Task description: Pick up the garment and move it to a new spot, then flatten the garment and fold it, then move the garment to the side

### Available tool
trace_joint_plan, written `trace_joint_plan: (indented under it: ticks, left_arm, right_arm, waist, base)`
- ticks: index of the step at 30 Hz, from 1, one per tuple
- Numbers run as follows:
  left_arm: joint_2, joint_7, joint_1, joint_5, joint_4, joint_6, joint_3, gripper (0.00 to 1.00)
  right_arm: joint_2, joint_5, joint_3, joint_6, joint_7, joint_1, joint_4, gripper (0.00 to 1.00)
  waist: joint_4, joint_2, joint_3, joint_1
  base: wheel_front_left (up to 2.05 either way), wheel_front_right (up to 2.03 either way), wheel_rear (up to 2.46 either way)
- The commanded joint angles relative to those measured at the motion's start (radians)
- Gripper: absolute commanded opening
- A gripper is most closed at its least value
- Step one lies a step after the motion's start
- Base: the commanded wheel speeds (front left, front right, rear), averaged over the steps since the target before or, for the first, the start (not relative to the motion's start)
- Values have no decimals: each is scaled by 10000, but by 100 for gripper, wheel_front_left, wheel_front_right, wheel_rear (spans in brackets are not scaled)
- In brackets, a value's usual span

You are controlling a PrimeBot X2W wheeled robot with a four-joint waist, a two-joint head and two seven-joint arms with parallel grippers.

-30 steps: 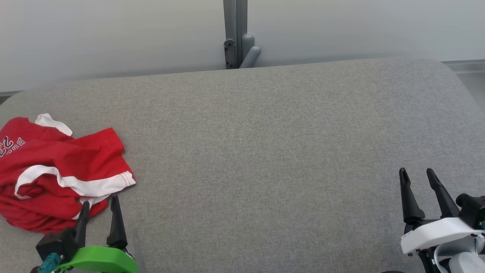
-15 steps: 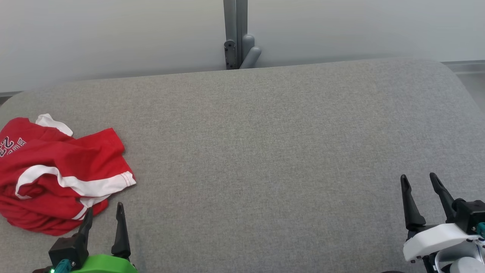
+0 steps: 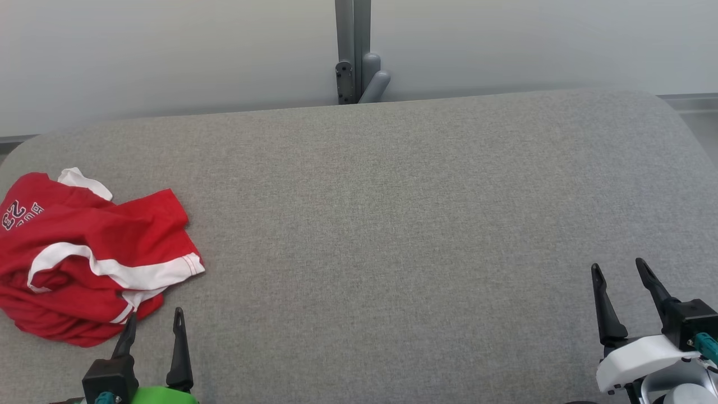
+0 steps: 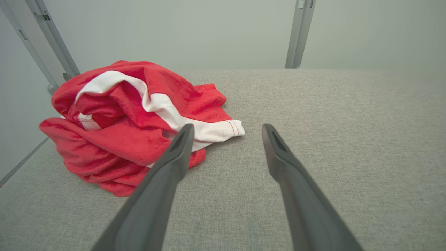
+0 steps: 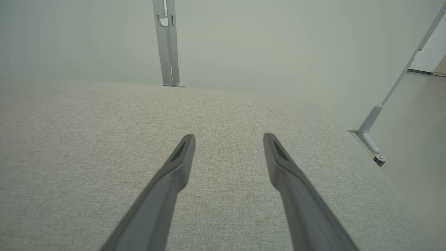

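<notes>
The garment [image 3: 90, 258] is a red piece with white bands and white lettering, crumpled in a heap at the left end of the grey padded table [image 3: 392, 224]. My left gripper [image 3: 155, 314] stands open just short of the heap's near right corner, apart from it. In the left wrist view the garment [image 4: 132, 122] lies ahead and to the left of the open left gripper [image 4: 226, 129], whose left finger overlaps its white hem. My right gripper [image 3: 617, 268] is open at the lower right over bare cloth, as the right wrist view also shows for the gripper [image 5: 228, 137].
A grey metal post with a bracket [image 3: 353, 56] rises behind the table's far edge against a pale wall. The table's rounded right end [image 3: 684, 129] drops to the floor. A slanted brace [image 5: 376, 139] stands off that end.
Both grippers have drawn back toward the near edge; the left one has pulled away from the garment's hem. The camera has shifted slightly. The garment lies as before.
</notes>
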Motion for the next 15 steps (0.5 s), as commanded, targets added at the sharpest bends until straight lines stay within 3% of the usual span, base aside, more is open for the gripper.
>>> trace_joint_plan:
  ticks: [1,15]
  left_arm:
    - [-31,-80,146,164,-7,15,38,100]
    - [-260,-271,161,528,64,-230,583,100]
  right_arm:
    - [4,-221,-44,0,-66,173,-28,100]
    - [235,-278,39,-1,-80,194,-143,100]
  waist:
    - [4,0,-9,0]
    - [18,0,-25,0]
  base:
    - [0,0,0]
    - [0,0,0]
